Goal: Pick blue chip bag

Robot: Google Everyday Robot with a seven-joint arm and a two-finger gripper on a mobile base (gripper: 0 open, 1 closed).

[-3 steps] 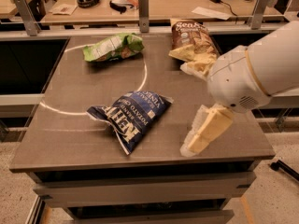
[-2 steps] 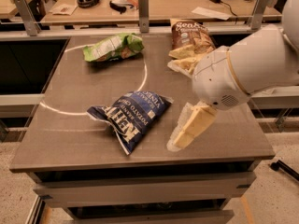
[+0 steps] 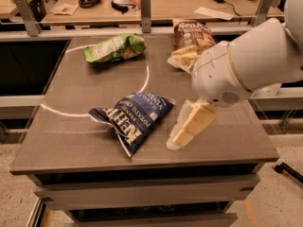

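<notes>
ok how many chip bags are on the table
3: the blue chip bag front centre, a green bag back left, a brown bag back right, partly behind the open hand, which hangs right of the blue bag.

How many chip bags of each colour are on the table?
blue chip bag: 1
green chip bag: 1
brown chip bag: 1
Total: 3 bags
The gripper, open and empty, hovers beside the blue chip bag.

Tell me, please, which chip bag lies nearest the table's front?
The blue chip bag, beside the open gripper; the green bag and brown bag lie at the back.
</notes>
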